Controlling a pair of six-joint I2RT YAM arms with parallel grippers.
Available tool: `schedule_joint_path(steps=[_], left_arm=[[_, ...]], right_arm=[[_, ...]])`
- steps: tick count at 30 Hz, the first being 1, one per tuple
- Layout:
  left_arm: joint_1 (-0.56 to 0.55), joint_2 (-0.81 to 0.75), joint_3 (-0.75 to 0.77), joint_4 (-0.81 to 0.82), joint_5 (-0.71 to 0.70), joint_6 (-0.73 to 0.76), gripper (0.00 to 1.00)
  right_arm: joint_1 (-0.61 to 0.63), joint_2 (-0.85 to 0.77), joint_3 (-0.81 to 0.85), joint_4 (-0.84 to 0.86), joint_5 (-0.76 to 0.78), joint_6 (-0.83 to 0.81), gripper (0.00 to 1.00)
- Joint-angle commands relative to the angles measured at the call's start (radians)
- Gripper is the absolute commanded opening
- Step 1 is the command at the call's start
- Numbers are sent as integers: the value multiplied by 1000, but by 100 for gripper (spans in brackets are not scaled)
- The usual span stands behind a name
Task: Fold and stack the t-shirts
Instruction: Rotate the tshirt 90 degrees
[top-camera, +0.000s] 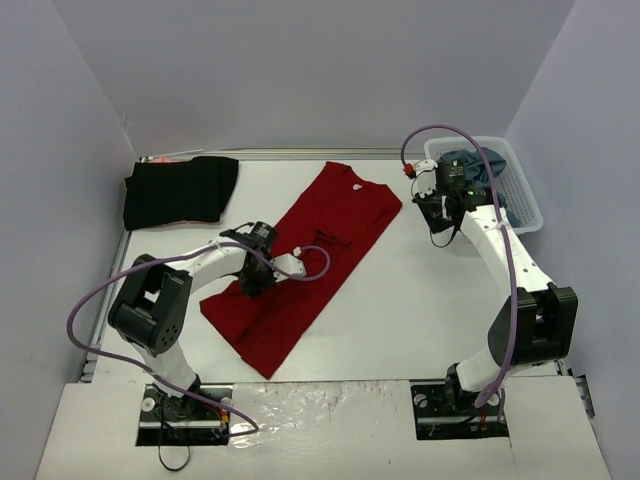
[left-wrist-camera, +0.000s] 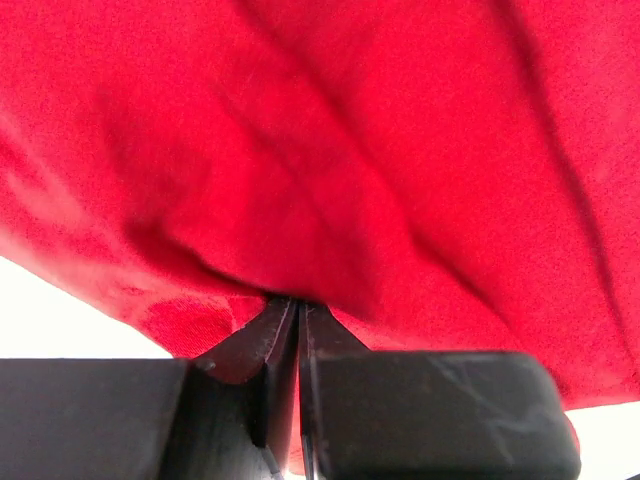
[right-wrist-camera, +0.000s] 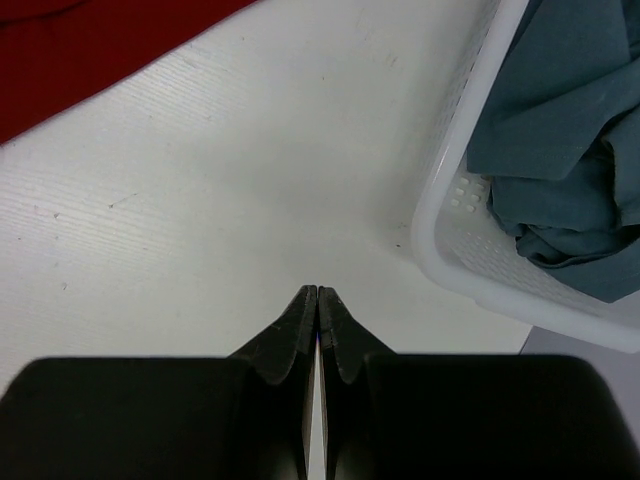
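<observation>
The dark red t-shirt (top-camera: 330, 225) lies spread diagonally across the middle of the table. My left gripper (top-camera: 256, 279) sits at the shirt's left edge. In the left wrist view my left gripper (left-wrist-camera: 300, 305) has its jaws closed on a pinch of the red cloth (left-wrist-camera: 350, 150). My right gripper (top-camera: 436, 212) hovers over bare table between the red shirt and the basket. In the right wrist view my right gripper (right-wrist-camera: 317, 292) is shut and empty. A folded black t-shirt (top-camera: 180, 190) lies at the far left. Slate blue-grey shirts (top-camera: 478, 165) are bunched in the basket and show in the right wrist view (right-wrist-camera: 560, 130).
The white lattice basket (top-camera: 527, 208) stands at the far right by the wall; its rim (right-wrist-camera: 440, 250) is just right of my right fingers. A corner of the red shirt (right-wrist-camera: 80, 60) shows at upper left there. Grey walls close the table on three sides.
</observation>
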Motion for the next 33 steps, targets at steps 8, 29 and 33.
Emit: schedule_joint_path(steps=[8,29,33], left_arm=[[-158,101,31,-92,169,-100,2],[-369,150,140,-155,275,-169,2],[-391,187,200,-163,306,-187,2]], right_arm=[[-2,31,5,-12,-33,5,0],[-2,74,-37,-17,-89,-1,0],[0,89,-29,-25,-109,0,0]])
